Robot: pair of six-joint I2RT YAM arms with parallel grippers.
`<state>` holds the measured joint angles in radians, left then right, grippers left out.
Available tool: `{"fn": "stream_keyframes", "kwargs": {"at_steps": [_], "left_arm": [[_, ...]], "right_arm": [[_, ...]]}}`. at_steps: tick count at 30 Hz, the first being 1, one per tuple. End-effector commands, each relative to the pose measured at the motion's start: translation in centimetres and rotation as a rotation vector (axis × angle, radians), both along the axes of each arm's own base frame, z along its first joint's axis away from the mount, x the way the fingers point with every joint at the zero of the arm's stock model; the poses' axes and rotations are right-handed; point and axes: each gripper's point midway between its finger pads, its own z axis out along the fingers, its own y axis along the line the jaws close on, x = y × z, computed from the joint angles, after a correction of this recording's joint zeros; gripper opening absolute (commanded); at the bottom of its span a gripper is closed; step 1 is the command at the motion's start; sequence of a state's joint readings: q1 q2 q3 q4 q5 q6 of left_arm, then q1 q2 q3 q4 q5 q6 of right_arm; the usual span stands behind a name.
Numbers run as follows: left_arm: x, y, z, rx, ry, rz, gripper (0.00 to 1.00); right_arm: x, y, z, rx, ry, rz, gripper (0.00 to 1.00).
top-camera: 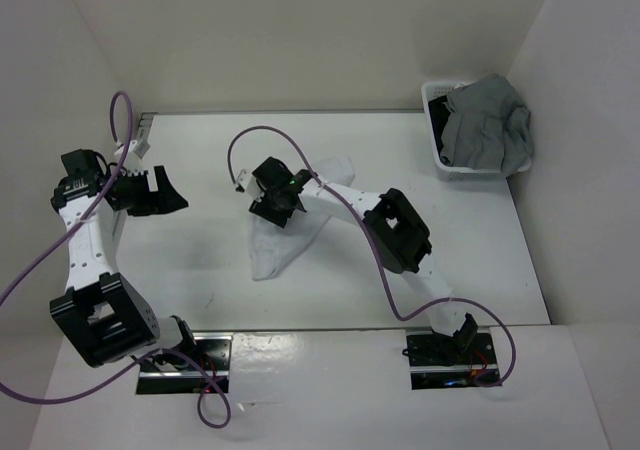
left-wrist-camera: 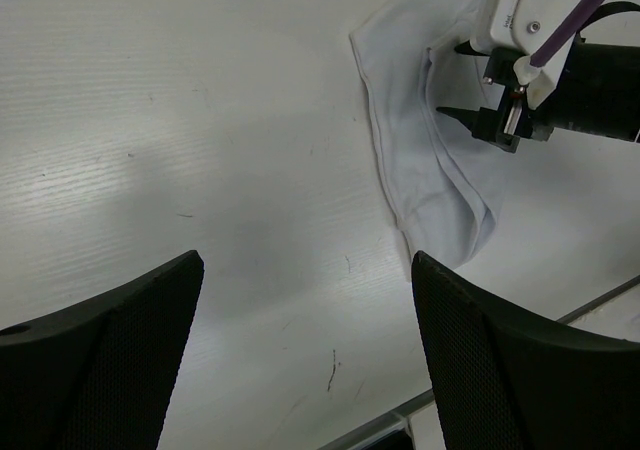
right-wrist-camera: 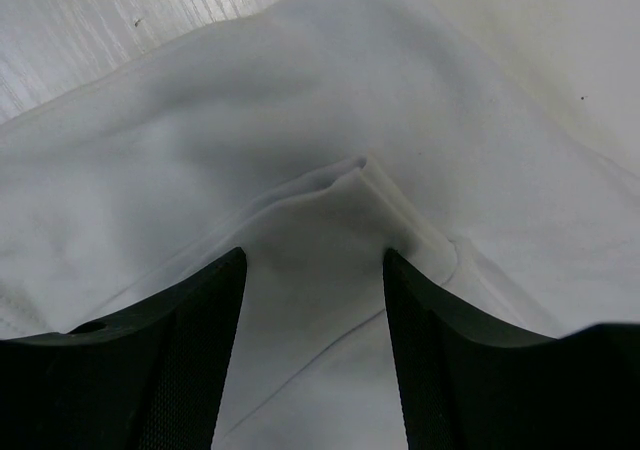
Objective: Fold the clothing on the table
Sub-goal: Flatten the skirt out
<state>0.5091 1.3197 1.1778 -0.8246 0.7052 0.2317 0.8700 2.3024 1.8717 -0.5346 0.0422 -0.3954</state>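
The white clothing [top-camera: 285,245] lies crumpled in a long strip at the middle of the table [top-camera: 200,270]. My right gripper [top-camera: 272,208] is pressed down onto it. In the right wrist view its jaws [right-wrist-camera: 312,255] stand apart, with a raised ridge of the clothing [right-wrist-camera: 300,120] bunched up between the fingers. My left gripper [top-camera: 172,195] hovers open over bare table to the left of the garment. Nothing is between its fingers [left-wrist-camera: 305,260]. The left wrist view shows the clothing [left-wrist-camera: 420,160] at upper right with the right gripper [left-wrist-camera: 480,120] on it.
A white slatted basket [top-camera: 438,160] stands at the back right corner with a grey garment [top-camera: 490,120] heaped in it. A grey rail [top-camera: 330,328] runs along the table's near edge. White walls close in the left, back and right sides.
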Motion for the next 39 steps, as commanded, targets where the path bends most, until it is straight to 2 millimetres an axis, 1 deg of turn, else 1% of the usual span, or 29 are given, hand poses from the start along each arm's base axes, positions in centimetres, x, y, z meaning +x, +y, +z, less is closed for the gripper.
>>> {"fn": "stream_keyframes", "kwargs": {"at_steps": [1, 3, 5, 9, 10, 12, 14, 15, 18, 19, 20, 21, 23, 24, 25, 26, 27, 29, 30, 31, 32, 34, 35, 36, 37, 38, 39], "left_arm": [[0.2, -0.3, 0.4, -0.022, -0.027, -0.018, 0.91], [0.2, -0.3, 0.4, -0.022, -0.027, -0.018, 0.91], [0.2, -0.3, 0.4, -0.022, -0.027, -0.018, 0.91], [0.2, -0.3, 0.4, -0.015, -0.031, -0.024, 0.91], [0.2, -0.4, 0.5, -0.022, -0.035, -0.029, 0.91], [0.1, -0.5, 0.2, -0.027, -0.027, -0.029, 0.91], [0.1, -0.5, 0.2, -0.027, -0.027, -0.029, 0.91], [0.1, -0.5, 0.2, -0.027, -0.027, -0.029, 0.91], [-0.1, -0.6, 0.1, -0.032, -0.019, -0.028, 0.91], [-0.1, -0.6, 0.1, -0.032, -0.019, -0.028, 0.91], [-0.1, -0.6, 0.1, -0.032, -0.019, -0.028, 0.91], [-0.1, -0.5, 0.1, -0.026, -0.023, -0.034, 0.91], [-0.1, -0.5, 0.1, -0.025, -0.023, -0.034, 0.91], [-0.1, -0.5, 0.1, -0.025, -0.023, -0.034, 0.91], [-0.1, -0.5, 0.1, -0.025, -0.023, -0.034, 0.91], [-0.1, -0.5, 0.1, -0.025, -0.023, -0.034, 0.91], [-0.1, -0.5, 0.1, -0.025, -0.023, -0.034, 0.91], [-0.1, -0.7, 0.2, -0.032, -0.027, -0.039, 0.91], [-0.1, -0.7, 0.2, -0.032, -0.027, -0.039, 0.91], [-0.1, -0.7, 0.2, -0.032, -0.027, -0.039, 0.91], [-0.1, -0.7, 0.2, -0.032, -0.027, -0.039, 0.91], [-0.1, -0.7, 0.2, -0.032, -0.027, -0.039, 0.91], [-0.1, -0.7, 0.2, -0.032, -0.027, -0.039, 0.91], [-0.1, -0.7, 0.2, -0.032, -0.027, -0.039, 0.91], [-0.1, -0.7, 0.2, -0.032, -0.027, -0.039, 0.91], [-0.1, -0.7, 0.2, -0.032, -0.027, -0.039, 0.91], [-0.1, -0.7, 0.2, -0.032, -0.027, -0.039, 0.91]], "right_arm": [[0.6, 1.3, 2.7, 0.058, -0.060, 0.014, 0.62], [1.0, 1.8, 2.6, 0.064, -0.065, 0.014, 0.62], [1.0, 1.8, 2.3, 0.056, -0.058, 0.014, 0.58], [1.2, 2.1, 1.8, 0.053, -0.056, 0.014, 0.57], [1.4, 2.3, 2.1, 0.060, -0.062, 0.014, 0.57], [1.4, 2.3, 1.9, 0.054, -0.057, 0.014, 0.53], [1.5, 2.5, 2.6, 0.061, -0.063, 0.014, 0.53], [1.5, 2.5, 2.6, 0.061, -0.063, 0.014, 0.54], [2.5, 2.3, 3.4, 0.068, -0.088, -0.006, 0.60], [2.5, 2.3, 3.4, 0.072, -0.084, -0.013, 0.61], [2.6, 2.5, 3.2, 0.072, -0.084, -0.014, 0.61], [2.8, 2.7, 3.7, 0.081, -0.092, -0.014, 0.61], [3.3, 2.1, 2.8, 0.060, -0.086, -0.029, 0.62], [3.5, 2.4, 3.3, 0.072, -0.096, -0.029, 0.62], [3.4, 2.2, 2.5, 0.056, -0.082, -0.029, 0.62], [3.4, 2.6, 2.3, 0.061, -0.078, -0.024, 0.62], [3.8, 2.2, 2.4, 0.059, -0.076, -0.033, 0.62], [3.7, 2.3, 1.5, 0.049, -0.056, -0.026, 0.62], [3.7, 2.3, 1.5, 0.049, -0.056, -0.026, 0.61], [3.8, 2.4, 1.8, 0.056, -0.062, -0.026, 0.60], [3.5, 2.4, 1.1, 0.048, -0.044, -0.020, 0.57], [3.5, 2.4, 1.1, 0.048, -0.044, -0.020, 0.51], [3.4, 2.5, 1.1, 0.053, -0.038, -0.014, 0.42], [3.2, 2.3, 1.3, 0.051, -0.037, -0.014, 0.37], [3.1, 2.1, 0.9, 0.043, -0.030, -0.014, 0.29], [3.1, 2.2, 1.5, 0.051, -0.037, -0.014, 0.21], [3.1, 1.9, 2.1, 0.051, -0.047, -0.020, 0.09]]}}
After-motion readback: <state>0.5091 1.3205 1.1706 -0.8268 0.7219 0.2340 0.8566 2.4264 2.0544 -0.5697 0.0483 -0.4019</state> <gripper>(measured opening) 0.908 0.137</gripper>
